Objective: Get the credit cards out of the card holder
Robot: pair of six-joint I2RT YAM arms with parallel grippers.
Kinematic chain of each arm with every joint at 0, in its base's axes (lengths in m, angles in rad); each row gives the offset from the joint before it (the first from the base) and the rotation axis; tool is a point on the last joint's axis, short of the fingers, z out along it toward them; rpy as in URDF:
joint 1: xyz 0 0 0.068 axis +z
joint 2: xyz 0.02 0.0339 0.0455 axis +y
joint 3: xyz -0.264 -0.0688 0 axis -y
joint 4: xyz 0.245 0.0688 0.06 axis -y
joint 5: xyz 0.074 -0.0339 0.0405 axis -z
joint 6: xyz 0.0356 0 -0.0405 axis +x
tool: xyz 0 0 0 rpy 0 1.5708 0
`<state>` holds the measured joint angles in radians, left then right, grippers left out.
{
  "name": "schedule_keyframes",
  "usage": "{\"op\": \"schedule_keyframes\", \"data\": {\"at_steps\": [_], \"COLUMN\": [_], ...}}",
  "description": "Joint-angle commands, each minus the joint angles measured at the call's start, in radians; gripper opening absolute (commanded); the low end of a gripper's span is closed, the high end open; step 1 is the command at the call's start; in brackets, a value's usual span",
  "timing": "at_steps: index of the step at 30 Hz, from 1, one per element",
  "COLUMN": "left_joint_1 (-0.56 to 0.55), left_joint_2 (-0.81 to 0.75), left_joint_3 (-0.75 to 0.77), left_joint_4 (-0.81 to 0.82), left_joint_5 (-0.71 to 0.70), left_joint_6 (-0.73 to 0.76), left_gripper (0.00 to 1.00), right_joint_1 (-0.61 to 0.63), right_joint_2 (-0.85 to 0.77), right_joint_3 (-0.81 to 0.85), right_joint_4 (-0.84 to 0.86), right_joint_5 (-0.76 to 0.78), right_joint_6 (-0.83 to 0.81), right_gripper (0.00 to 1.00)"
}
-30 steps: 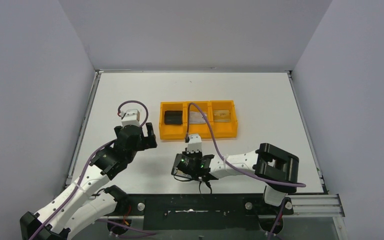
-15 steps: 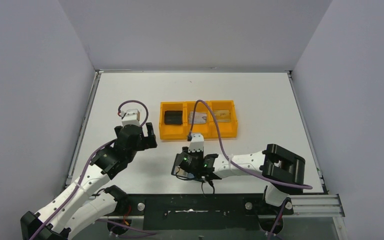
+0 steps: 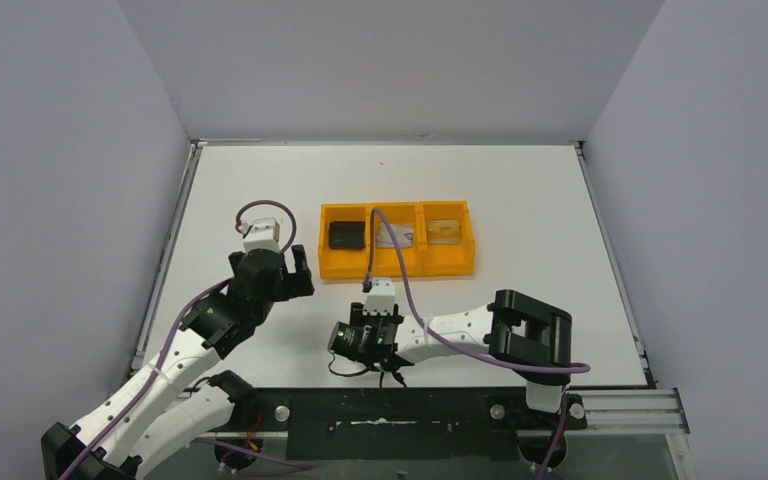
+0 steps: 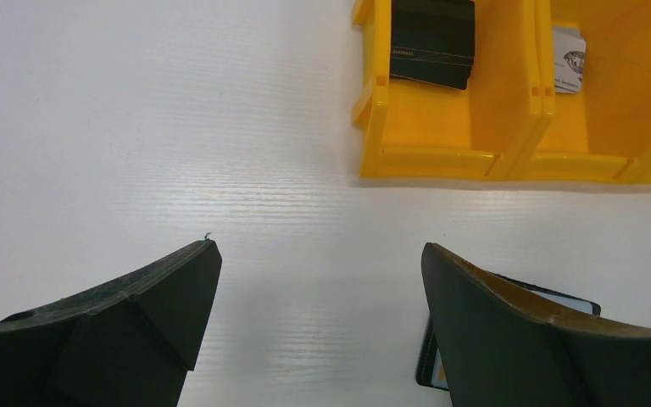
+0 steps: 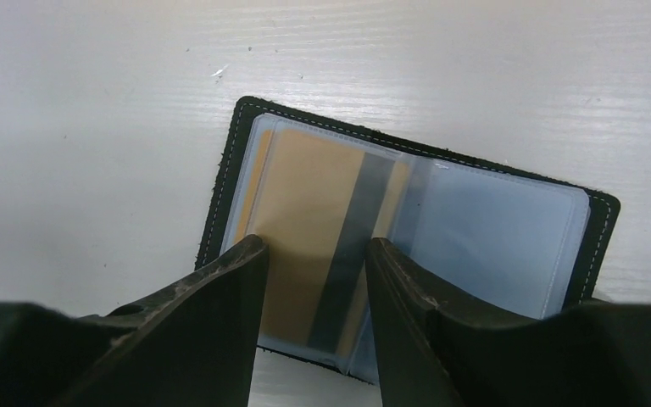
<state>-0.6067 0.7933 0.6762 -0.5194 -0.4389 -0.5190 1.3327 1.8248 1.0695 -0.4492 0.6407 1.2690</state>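
Right wrist view: card holder (image 5: 492, 229) lies opened flat on the white table (image 5: 93, 102), black stitched border up, clear pockets showing. Gold card (image 5: 305, 186) with dark stripe sits inside the left pocket; the right pocket looks bare, though glare makes that hard to judge. Right gripper (image 5: 315, 246) poised over the holder's near-left part, fingers parted, gold card showing in the gap, nothing clamped.

Left wrist view: left gripper (image 4: 318, 250) spread wide over bare table, holding nothing; one corner of the holder peeks out past its right finger (image 4: 509, 339).

Top external view: orange tray (image 3: 397, 267) stands beyond both grippers, mid-table. Left compartment holds flat black cards (image 3: 346, 235), middle one a silvery-grey card (image 3: 395, 236), right one a flat pale-gold piece (image 3: 444, 229), too small to identify. Holder is near the table's front edge, largely hidden under the right wrist.
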Motion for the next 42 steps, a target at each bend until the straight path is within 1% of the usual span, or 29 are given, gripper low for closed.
{"op": "schedule_keyframes", "data": {"at_steps": [1, 6, 9, 11, 15, 18, 24, 29, 35, 37, 40, 42], "left_joint_1": [0.007, 0.006, 0.008, 0.008, 0.008, 0.008, 0.009, 0.010, 0.009, 0.009, 0.009, 0.010], "left_joint_2": [-0.010, -0.005, -0.005, -0.005, -0.005, -0.003, 0.000, -0.007, -0.042, -0.055, -0.055, -0.036], "left_joint_3": [0.008, 0.009, 0.010, 0.008, 0.008, 0.008, 0.009, 0.003, -0.015, -0.062, -0.118, -0.148], "left_joint_4": [0.052, 0.052, 0.052, 0.052, 0.053, 0.053, 0.052, 0.050, 0.091, 0.138, 0.236, 0.297], "left_joint_5": [0.003, 0.006, 0.006, 0.006, 0.007, 0.007, 0.011, 0.046, 0.176, 0.256, 0.412, 0.501], "left_joint_6": [0.001, 0.001, 0.000, 0.000, 0.000, 0.001, -0.002, -0.027, -0.120, -0.158, -0.223, -0.252], "left_gripper": [0.91, 0.91, 0.91, 0.91, 0.91, 0.91, 0.91, 0.91, 0.96, 0.97, 0.97, 0.93], "right_joint_1": [-0.006, -0.011, -0.014, -0.019, -0.025, -0.027, -0.044, -0.066, -0.095, -0.110, -0.137, -0.149], "right_joint_2": [0.002, -0.006, -0.032, -0.052, -0.099, -0.143, -0.223, -0.271, -0.305, -0.315, -0.328, -0.334], "right_joint_3": [-0.026, -0.053, -0.088, -0.112, -0.167, -0.210, -0.282, -0.352, -0.431, -0.474, -0.540, -0.579], "right_joint_4": [0.020, 0.035, 0.082, 0.108, 0.216, 0.326, 0.502, 0.650, 0.759, 0.807, 0.904, 0.958], "right_joint_5": [0.037, 0.037, 0.030, 0.026, -0.008, -0.038, -0.116, -0.186, -0.242, -0.266, -0.297, -0.311], "right_joint_6": [-0.006, -0.023, -0.057, -0.075, -0.184, -0.259, -0.374, -0.390, -0.332, -0.299, -0.249, -0.225], "right_gripper": [0.43, 0.28, 0.19, 0.15, 0.10, 0.05, 0.02, 0.01, 0.01, 0.01, 0.01, 0.01]}}
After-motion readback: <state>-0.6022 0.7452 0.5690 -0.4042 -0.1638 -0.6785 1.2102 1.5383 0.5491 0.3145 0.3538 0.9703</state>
